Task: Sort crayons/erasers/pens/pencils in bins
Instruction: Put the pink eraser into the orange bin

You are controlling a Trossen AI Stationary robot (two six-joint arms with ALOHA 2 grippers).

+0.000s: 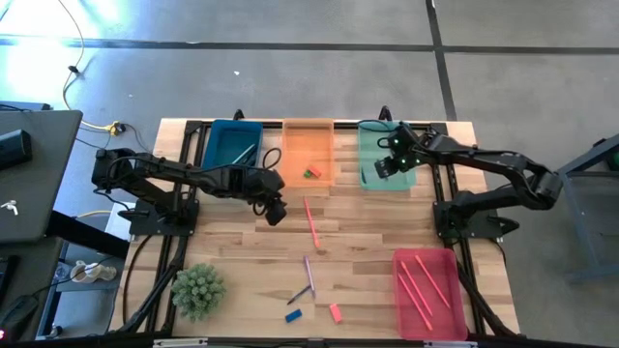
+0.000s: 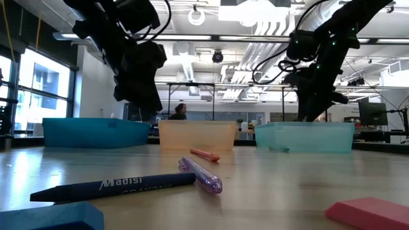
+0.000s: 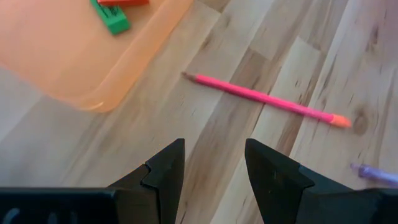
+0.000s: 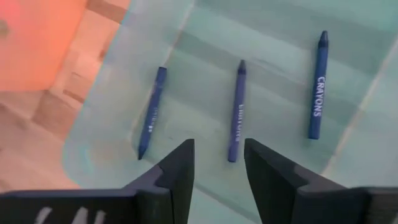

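Now, going left to right in the high view, we see the blue bin (image 1: 233, 143) at upper left holding thin sticks, then the left gripper (image 1: 275, 212) hovering over bare wood just below the orange bin (image 1: 309, 151), its jaws parted and holding nothing. In the left wrist view a pink pencil (image 3: 264, 98) lies just ahead of its fingertips (image 3: 166, 163), with a green eraser (image 3: 112, 18) inside the orange bin. We judge that pencil light, stiff and prone to roll, so we would pinch it across its middle, fingers square to its length.

Farther down the table lie a purple pen (image 1: 309, 272), a dark crayon (image 1: 299, 294), a blue eraser (image 1: 294, 314) and a pink-red eraser (image 1: 335, 312). Those stubby blocks look light and grippy; we would take them across the short sides.

To the right, the right gripper (image 1: 389, 166) hangs over the teal-green bin (image 1: 386, 155), jaws apart and empty, with 3 blue crayons (image 4: 237, 110) lying on the bin floor below it. Waxy crayons can snap, so we favour a gentle squeeze. At lower right, the pink-red bin (image 1: 427, 293) holds pink pencils.
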